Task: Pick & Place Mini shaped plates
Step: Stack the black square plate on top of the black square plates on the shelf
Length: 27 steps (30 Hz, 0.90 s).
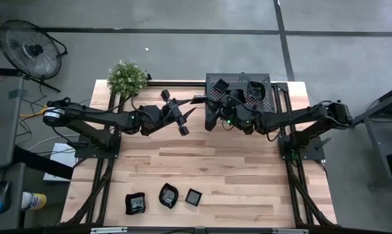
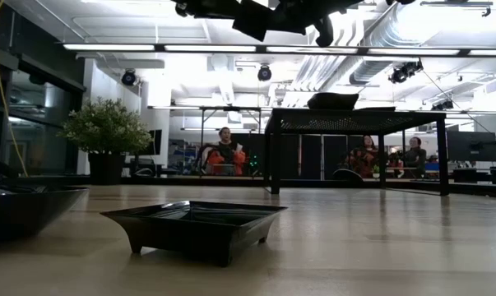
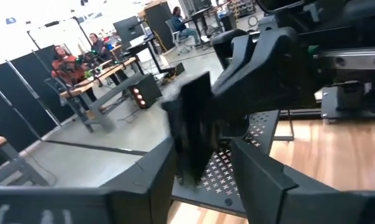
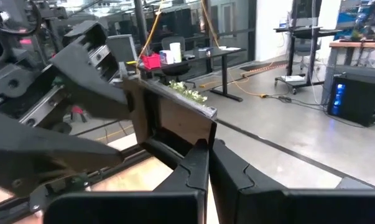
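Between the two grippers, just left of centre in the upper half of the high view, a mini plate hangs edge-on in mid-air, apparently mid-handover. The right gripper is pinched closed on its rim; the left gripper has its fingers spread either side of the plate, opening to release it. Three plates still sit in a row at the lower centre of the table, yet to be moved to the rack. More plates are on the perforated rack at upper right; how many is hard to tell.
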### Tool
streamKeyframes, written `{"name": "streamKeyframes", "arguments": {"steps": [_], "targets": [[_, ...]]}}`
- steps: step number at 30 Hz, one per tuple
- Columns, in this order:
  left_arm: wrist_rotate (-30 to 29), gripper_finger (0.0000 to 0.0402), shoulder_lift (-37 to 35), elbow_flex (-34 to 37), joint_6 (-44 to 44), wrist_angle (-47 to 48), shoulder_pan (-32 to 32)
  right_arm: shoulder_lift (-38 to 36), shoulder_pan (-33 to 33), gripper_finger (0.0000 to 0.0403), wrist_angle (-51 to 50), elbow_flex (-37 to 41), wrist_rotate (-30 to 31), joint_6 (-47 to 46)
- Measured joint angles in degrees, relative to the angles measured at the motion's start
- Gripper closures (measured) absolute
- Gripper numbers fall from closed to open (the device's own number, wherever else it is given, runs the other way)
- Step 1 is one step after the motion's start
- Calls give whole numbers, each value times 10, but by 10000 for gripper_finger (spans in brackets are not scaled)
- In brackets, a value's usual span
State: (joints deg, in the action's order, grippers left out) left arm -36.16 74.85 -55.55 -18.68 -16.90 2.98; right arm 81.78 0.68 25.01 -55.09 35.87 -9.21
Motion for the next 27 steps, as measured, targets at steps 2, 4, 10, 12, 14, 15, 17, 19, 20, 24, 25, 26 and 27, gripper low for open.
{"name": "streamKeyframes", "arguments": {"steps": [2,4,10,12,14,15,17,19,20,24,25,26,27], "targets": [[-4,244,0,0,-11,0,0,0,-3,403,-10,0,-5,-9],[-5,241,0,0,-21,0,0,-2,-7,403,-26,0,-12,-25],[-7,240,0,0,-30,-1,0,-10,-20,403,-44,0,-14,-35],[-7,240,0,0,-42,-3,0,-15,-26,403,-58,0,-24,-42],[-8,240,-1,0,-54,-12,0,-20,-34,403,-74,0,-25,-45],[-10,240,-5,0,-56,-15,0,-25,-37,403,-84,0,-26,-46],[-23,240,-11,0,-56,-30,0,-36,-48,403,-102,0,-34,-46],[-39,240,-23,0,-57,-25,0,-50,-61,403,-117,0,-50,-52],[-49,240,-27,1,-59,-25,0,-56,-69,403,-126,0,-58,-57],[-67,240,-53,0,-76,-24,0,-82,-104,403,-154,0,-89,-63],[-69,240,-61,0,-79,-22,0,-88,-114,403,-161,0,-100,-63],[-75,240,-67,0,-80,-19,-1,-93,-125,403,-166,0,-112,-63],[-77,240,-73,0,-80,-20,-4,-97,-135,403,-168,0,-125,-64]]}}
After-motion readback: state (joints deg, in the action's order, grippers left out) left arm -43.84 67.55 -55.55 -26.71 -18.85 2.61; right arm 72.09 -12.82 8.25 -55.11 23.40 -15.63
